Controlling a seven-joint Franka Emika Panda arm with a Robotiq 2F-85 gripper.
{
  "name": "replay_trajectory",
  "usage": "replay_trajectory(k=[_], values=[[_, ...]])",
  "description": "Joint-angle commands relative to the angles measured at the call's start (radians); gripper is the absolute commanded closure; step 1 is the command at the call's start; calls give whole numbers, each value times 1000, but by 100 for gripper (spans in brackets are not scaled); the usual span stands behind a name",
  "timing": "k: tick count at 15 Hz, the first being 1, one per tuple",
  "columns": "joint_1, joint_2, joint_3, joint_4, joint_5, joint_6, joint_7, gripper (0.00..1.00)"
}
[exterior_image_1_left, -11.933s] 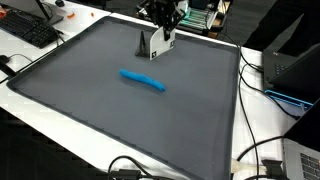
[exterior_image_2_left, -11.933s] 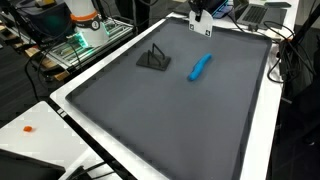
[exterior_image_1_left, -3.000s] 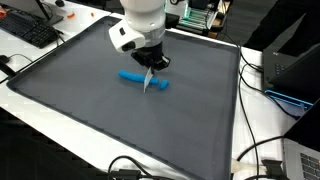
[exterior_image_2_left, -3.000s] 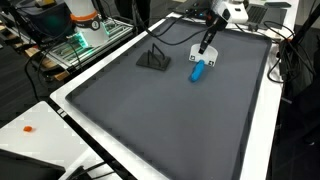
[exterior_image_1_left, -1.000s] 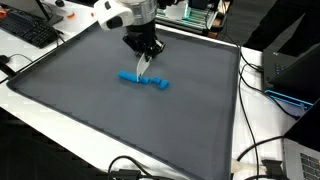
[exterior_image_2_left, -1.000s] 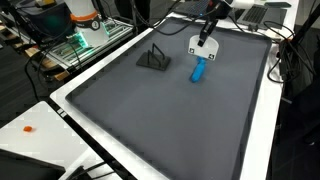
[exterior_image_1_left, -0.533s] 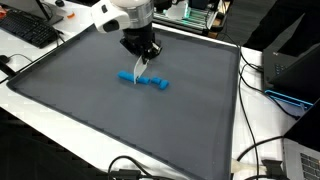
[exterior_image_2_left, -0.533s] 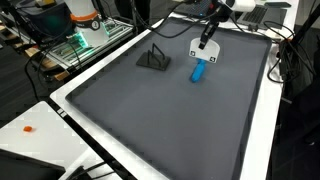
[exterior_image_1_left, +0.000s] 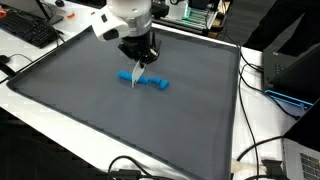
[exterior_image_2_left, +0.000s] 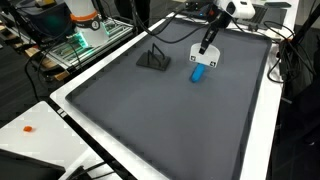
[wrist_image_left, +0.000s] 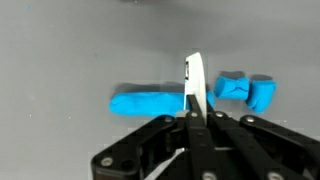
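1. One thin white blade (wrist_image_left: 194, 78) sits clamped in the gripper (wrist_image_left: 193, 116) — jaws pinched nearly together on it, edge pointing down at the surface (exterior_image_1_left: 90, 110).
2. The blue roll (exterior_image_1_left: 150, 81) lies on the dark grey surface, approx. mid-width, toward the far side. In wrist view it shows as a long piece (wrist_image_left: 148, 102) plus short chunks (wrist_image_left: 245, 90) w/ a gap between, and the blade stands over the long piece, near its end by that gap.
3. Whether the blade tip touches the roll or hangs just above it, I can't tell.
4. Step in hand, as I judge it: slicing the roll into pieces, w/ one end already portioned.
5. Next move calls for shifting along the long piece, keeping the blade upright & square to the roll, then pressing straight down.
6. A black stand (exterior_image_2_left: 153, 60) sits apart from the roll — nearer the surface's edge.
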Motion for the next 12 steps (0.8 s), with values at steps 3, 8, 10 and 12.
replay_trajectory(k=[3,8,10,12], values=[[1,42,-3,24,-26,14,-19,99],[-4,52,-1,2,-20,35,-21,99],[-6,53,-1,-9,-17,47,-21,99],[-9,54,1,-19,-10,60,-21,99]])
